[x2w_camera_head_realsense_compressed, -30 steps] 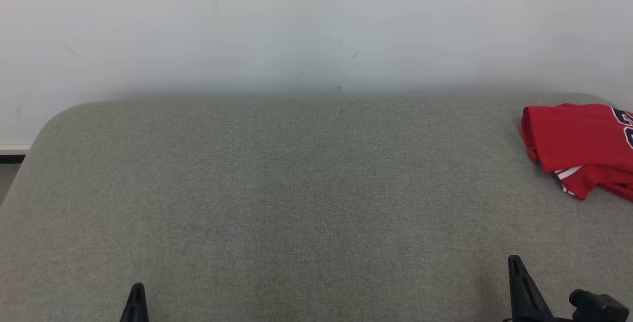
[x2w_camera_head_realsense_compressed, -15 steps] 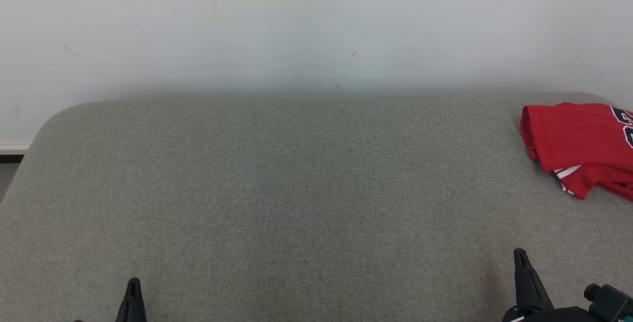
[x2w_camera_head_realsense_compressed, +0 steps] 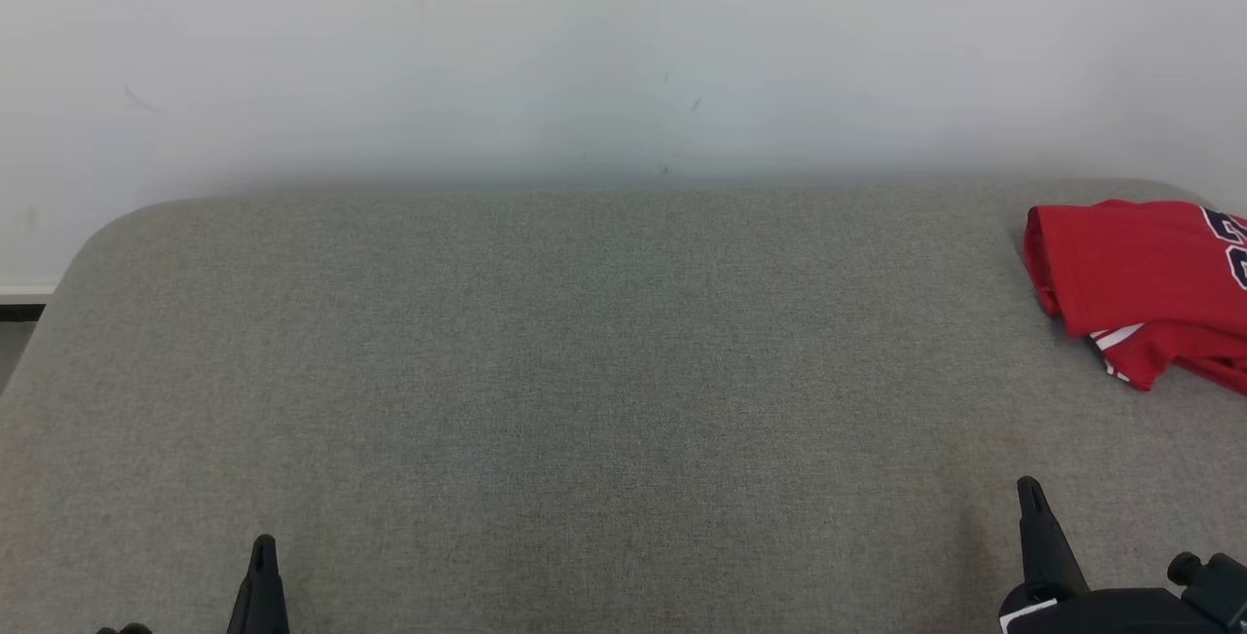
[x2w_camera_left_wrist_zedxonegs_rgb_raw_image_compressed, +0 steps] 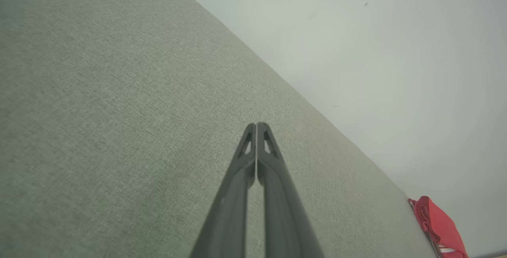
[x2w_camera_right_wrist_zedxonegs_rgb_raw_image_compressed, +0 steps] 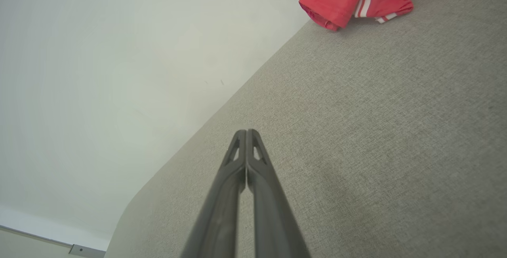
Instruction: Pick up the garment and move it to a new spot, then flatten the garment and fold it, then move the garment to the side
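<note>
Left gripper (x2w_camera_left_wrist_zedxonegs_rgb_raw_image_compressed: 256, 125) first: its two long dark fingers are pressed together from tip down, nothing caught between them. It sits over the near left part of the grey padded surface (x2w_camera_head_realsense_compressed: 585, 371), tips aimed towards that surface's far edge.

Over to the right gripper (x2w_camera_right_wrist_zedxonegs_rgb_raw_image_compressed: 246, 132), and it is the same story: fingers closed flat against each other, empty, poised over the near right part of the surface and pointing the same way. The two grippers stand well apart, one towards each end of the surface's front edge, with a wide stretch of bare grey weave between them.

And the garment (x2w_camera_head_realsense_compressed: 1130, 269)? It is up at the surface's far right corner, lying on the fabric in a loose bundle. It is red, with white striped trim showing on a tucked sleeve and dark lettering at its right side, where the head view cuts it off. It is well clear of both grippers, nearer the right one than the left.

Beyond the surface's far edge rises a pale wall (x2w_camera_head_realsense_compressed: 585, 50) with a few small dark marks. Off the surface's left end, a strip of baseboard (x2w_camera_head_realsense_compressed: 24, 293) runs along the foot of that wall.
</note>
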Controlling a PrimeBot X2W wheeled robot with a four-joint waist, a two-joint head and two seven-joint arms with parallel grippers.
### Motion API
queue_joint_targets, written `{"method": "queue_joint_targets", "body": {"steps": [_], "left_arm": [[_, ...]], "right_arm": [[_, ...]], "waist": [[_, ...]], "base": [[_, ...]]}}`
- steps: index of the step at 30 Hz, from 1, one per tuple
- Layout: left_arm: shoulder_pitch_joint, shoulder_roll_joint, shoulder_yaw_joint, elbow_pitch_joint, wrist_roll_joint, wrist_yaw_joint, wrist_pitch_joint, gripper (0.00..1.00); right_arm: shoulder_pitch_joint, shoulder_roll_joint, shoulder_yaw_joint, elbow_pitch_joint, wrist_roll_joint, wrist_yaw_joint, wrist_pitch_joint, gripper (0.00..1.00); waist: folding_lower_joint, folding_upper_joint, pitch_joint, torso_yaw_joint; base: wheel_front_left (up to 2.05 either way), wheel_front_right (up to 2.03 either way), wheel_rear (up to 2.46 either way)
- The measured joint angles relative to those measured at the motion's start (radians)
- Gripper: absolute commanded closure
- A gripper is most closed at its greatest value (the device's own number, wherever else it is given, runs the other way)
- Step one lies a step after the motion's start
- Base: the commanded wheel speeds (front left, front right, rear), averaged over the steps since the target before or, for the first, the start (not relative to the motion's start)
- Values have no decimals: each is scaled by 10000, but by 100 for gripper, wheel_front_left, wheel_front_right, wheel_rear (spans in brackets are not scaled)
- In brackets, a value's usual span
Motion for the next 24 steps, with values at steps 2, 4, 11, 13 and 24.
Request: {"method": "queue_joint_targets", "body": {"steps": [2, 4, 11, 13, 24], "left_arm": [[-38, 2, 2, 0, -326, -2, 81, 100], [-95, 0, 8, 2, -570, -4, 136, 100], [-193, -4, 25, 4, -1488, -65, 351, 100], [-229, -4, 29, 6, -1743, -65, 430, 100], [-402, -12, 58, 12, -3099, -75, 775, 100]], "right_arm": [[-32, 8, -19, 6, 249, 0, 38, 100], [-58, 12, -35, 6, 512, 0, 96, 100], [-178, 29, -90, 15, 1329, 0, 282, 100], [-212, 31, -107, 17, 1578, 0, 349, 100], [-374, 54, -201, 48, 2857, 0, 629, 100]], "waist": [[0, 0, 3, -3], [0, 0, 6, -6], [0, 0, 17, -17], [0, 0, 20, -20], [0, 0, 37, -38]], "base": [[0, 0, 0], [0, 0, 0], [0, 0, 0], [0, 0, 0], [0, 0, 0]]}}
